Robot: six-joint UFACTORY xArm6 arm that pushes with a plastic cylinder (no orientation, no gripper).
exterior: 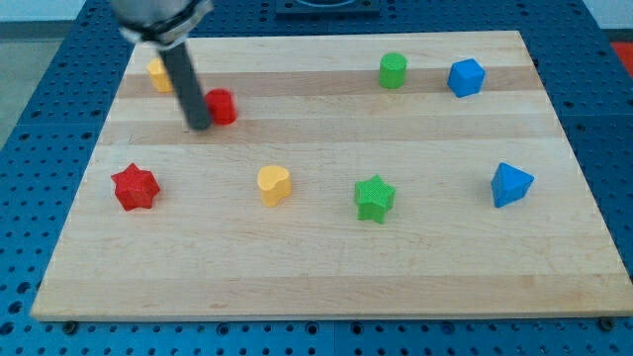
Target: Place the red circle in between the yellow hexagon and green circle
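The red circle (223,106) lies at the view's upper left on the wooden board (326,267). My tip (199,126) touches its left side. The yellow hexagon (159,73) sits further up and left, partly hidden behind my rod. The green circle (393,70) stands at the view's top, right of centre, far to the right of the red circle.
A red star (135,187) lies at the left. A yellow heart (274,184) and a green star (375,198) lie in the middle. A blue cube (466,77) is at the top right and a blue triangle-like block (510,184) at the right.
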